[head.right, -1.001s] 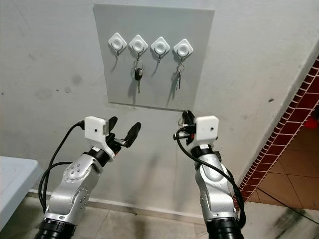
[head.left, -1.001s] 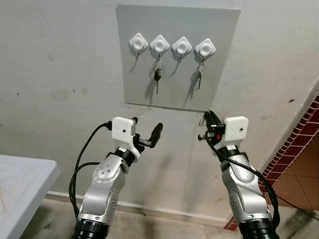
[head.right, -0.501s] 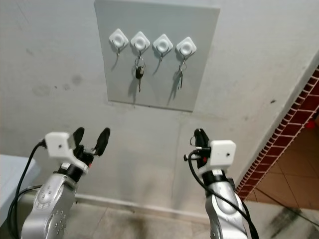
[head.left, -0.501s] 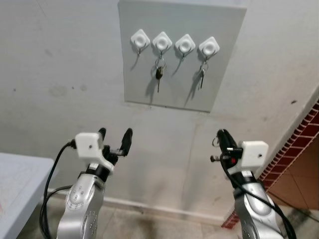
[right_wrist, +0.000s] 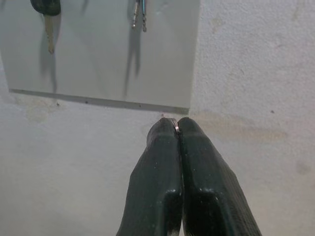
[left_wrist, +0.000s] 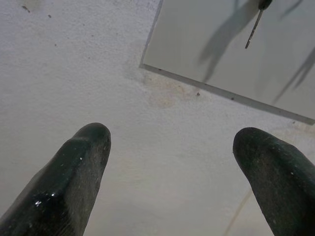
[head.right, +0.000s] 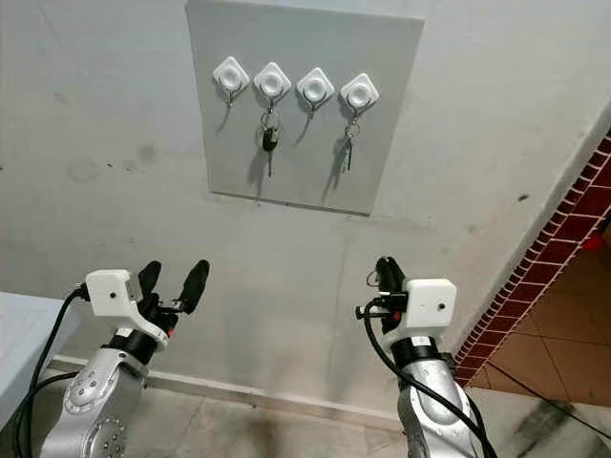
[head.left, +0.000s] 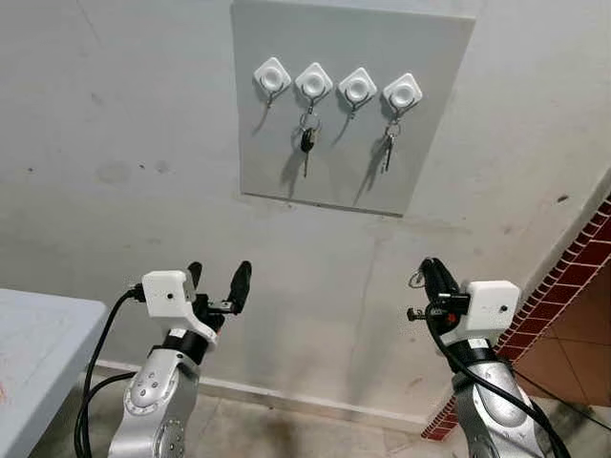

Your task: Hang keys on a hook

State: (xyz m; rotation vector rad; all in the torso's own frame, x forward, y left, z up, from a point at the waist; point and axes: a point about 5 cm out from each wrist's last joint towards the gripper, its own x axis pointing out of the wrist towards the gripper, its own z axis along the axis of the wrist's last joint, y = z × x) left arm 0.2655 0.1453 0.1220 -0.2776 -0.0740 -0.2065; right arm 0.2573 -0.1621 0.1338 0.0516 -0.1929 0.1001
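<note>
Currently a grey board (head.left: 420, 143) is fixed to the wall, carrying four white hooks (head.left: 272, 75) in a row near its top edge. A black-headed key (head.left: 305, 143) hangs from the second hook from the left, and a set of silver keys (head.left: 388, 151) hangs from the fourth; the first and third hooks are bare.

Right gripper (head.left: 427, 270) is at about 5 o'clock from the board, below its lower edge and apart from it. Its fingers (right_wrist: 197, 162) are clenched together on a metal key ring (head.left: 416, 280), whose edge shows at the tips in the right wrist view.

Left gripper (head.left: 218, 279) is at about 7 o'clock from the board, fingers (left_wrist: 74, 172) released, spread wide, nothing between them.

A white table (head.left: 38, 363) corner sits at far left.
</note>
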